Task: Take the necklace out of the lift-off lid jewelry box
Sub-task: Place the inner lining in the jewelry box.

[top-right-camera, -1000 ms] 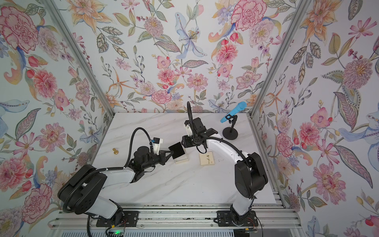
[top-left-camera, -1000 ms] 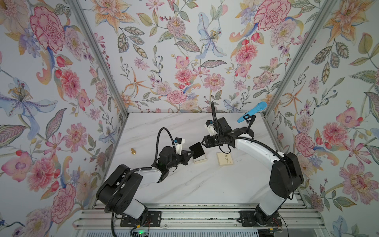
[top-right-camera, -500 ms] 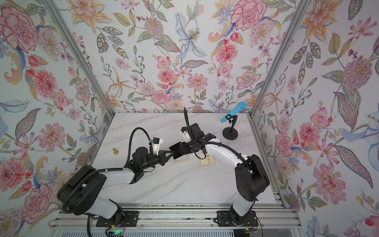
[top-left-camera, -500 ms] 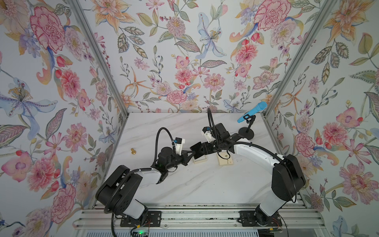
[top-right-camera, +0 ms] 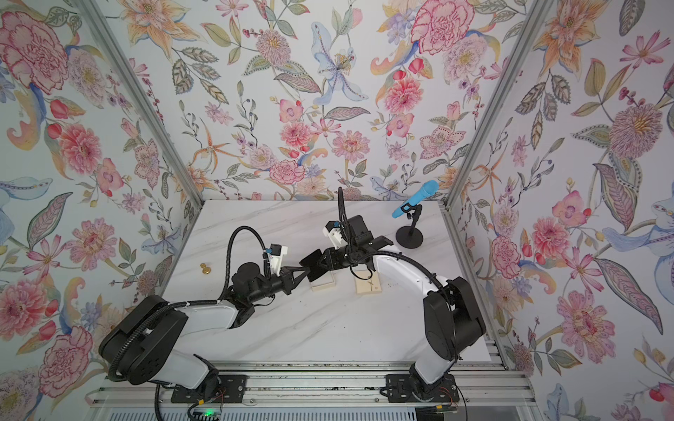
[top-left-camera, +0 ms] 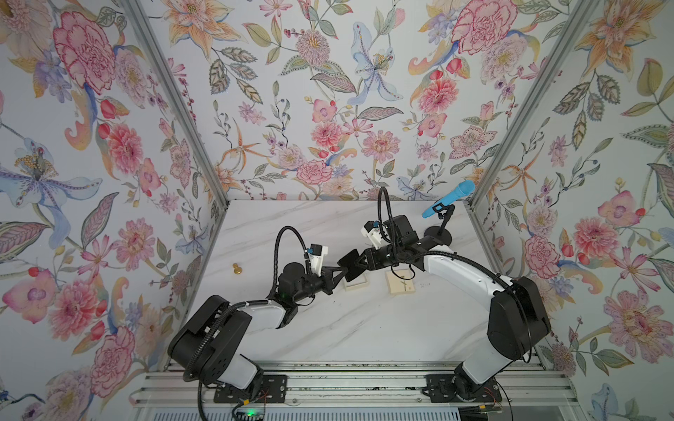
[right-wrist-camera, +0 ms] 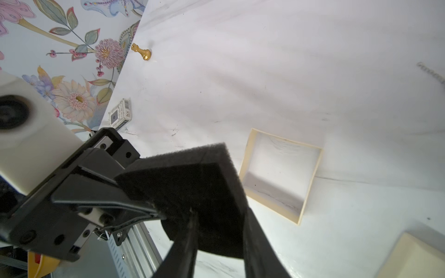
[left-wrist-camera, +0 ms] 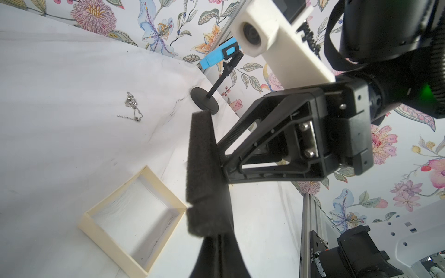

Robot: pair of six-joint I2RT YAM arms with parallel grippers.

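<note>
The jewelry box base (top-left-camera: 355,287) (left-wrist-camera: 113,248) (right-wrist-camera: 269,205) sits open on the marble, white inside and holding nothing. Its lid (top-left-camera: 399,283) (right-wrist-camera: 414,257) lies flat to its right. The necklace (left-wrist-camera: 132,108) lies loose on the table beyond the base, and a bit of chain (right-wrist-camera: 431,72) shows in the right wrist view. I cannot make it out in the top views. A black foam pad (top-left-camera: 352,268) (left-wrist-camera: 204,173) (right-wrist-camera: 192,183) hangs above the base. My left gripper (top-left-camera: 341,271) (left-wrist-camera: 214,234) is shut on one edge. My right gripper (top-left-camera: 359,260) (right-wrist-camera: 219,216) pinches the opposite corner.
A gold pawn (top-left-camera: 237,269) (right-wrist-camera: 142,51) stands near the left wall. A blue microphone (top-left-camera: 448,198) on a black stand (top-left-camera: 437,237) is at the back right. A small printed card box (right-wrist-camera: 120,115) lies by the left wall. The front rail runs under both arm bases.
My right gripper moved a little from beside the foam pad to its corner, and its jaws narrowed onto the pad. The left gripper stayed put, still holding the foam.
</note>
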